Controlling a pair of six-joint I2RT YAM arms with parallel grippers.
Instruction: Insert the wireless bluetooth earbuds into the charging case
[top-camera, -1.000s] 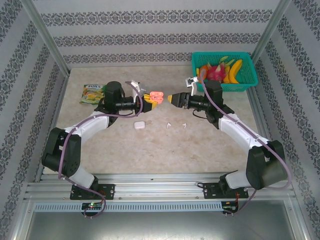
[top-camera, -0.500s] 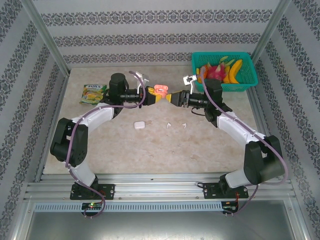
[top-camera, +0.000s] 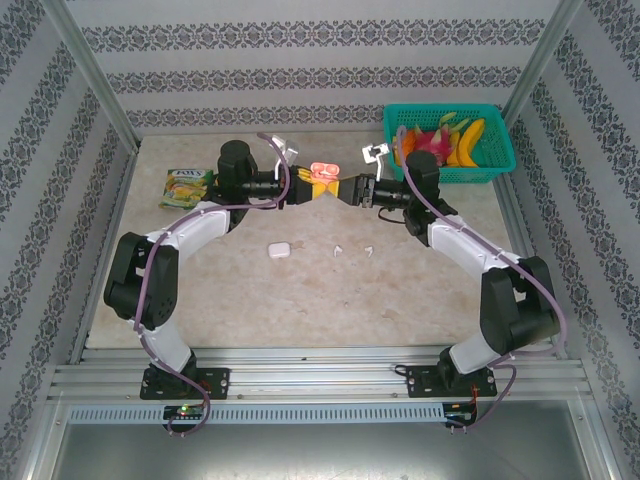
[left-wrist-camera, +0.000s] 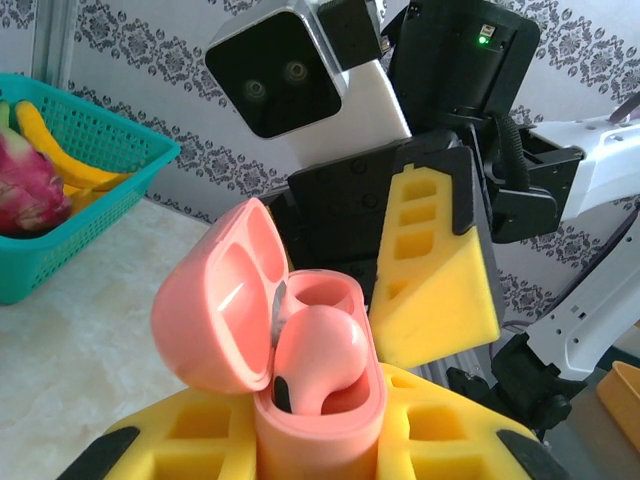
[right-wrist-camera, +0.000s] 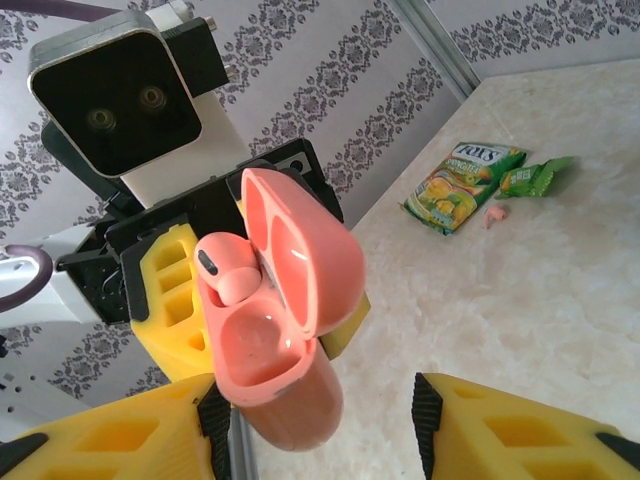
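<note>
The marble-patterned table (top-camera: 330, 300) fills the middle of the overhead view. The left arm (top-camera: 190, 232) and right arm (top-camera: 470, 255) reach up from the bottom edge and meet at upper centre. A teal basket (top-camera: 480, 172) of fruit sits at upper right, and a green snack packet (top-camera: 186, 187) lies at upper left.

The left gripper (top-camera: 318, 188) points right, its yellow fingers (left-wrist-camera: 190, 440) clenched on the base of the pink charging case (left-wrist-camera: 330, 415), which it holds above the table. In the left wrist view the case stands at lower centre with its lid (left-wrist-camera: 215, 310) hinged back to the left.

The right gripper (right-wrist-camera: 318, 390) faces it from the right. Its fingers are spread, one at each bottom corner of the right wrist view, with the case's body between them. The right-hand finger stands clear of the case; whether the left-hand one touches it I cannot tell.

A white charging case (top-camera: 278, 250) lies closed on the table, below the grippers and well apart from them.

One pink earbud (left-wrist-camera: 320, 350) sits in one well of the pink case; the well beside it looks empty. Two white earbuds (top-camera: 338, 249) lie on the table right of the white case, the second (top-camera: 368, 250) near the first. Another pink earbud (right-wrist-camera: 494, 215) lies loose just beside the snack packet, at the upper right of the right wrist view.
</note>
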